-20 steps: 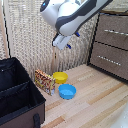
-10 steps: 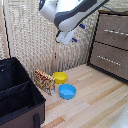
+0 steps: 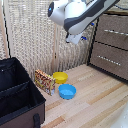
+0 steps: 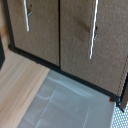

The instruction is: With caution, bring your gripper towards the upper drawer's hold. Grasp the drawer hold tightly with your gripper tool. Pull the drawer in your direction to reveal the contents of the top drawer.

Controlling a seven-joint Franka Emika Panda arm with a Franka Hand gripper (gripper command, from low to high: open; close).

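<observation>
At the exterior view's right stands a dark-brown dresser. Its top drawer [image 3: 113, 29] is shut and carries the drawer hold [image 3: 117, 33], a slim silver bar. My gripper [image 3: 79, 38] hangs in the air under the bulbous white arm, well short of the dresser and about level with the top drawer. Its fingers are too small for me to read their gap. In the wrist view the two drawer fronts lie side by side. The top drawer [image 4: 85, 45] and its drawer hold [image 4: 93, 29] are the pair farther from the wooden floor. The fingers do not show there.
The bottom drawer [image 3: 109, 60] has a matching silver bar [image 3: 107, 57]. On the wooden floor lie a yellow bowl [image 3: 60, 77], a blue bowl [image 3: 67, 91] and a colourful box [image 3: 45, 81]. A black case [image 3: 17, 97] stands at the exterior view's left, a wicker screen [image 3: 30, 35] behind.
The arm and gripper have shifted toward the exterior view's right, closer to the dresser. Nothing on the floor has moved.
</observation>
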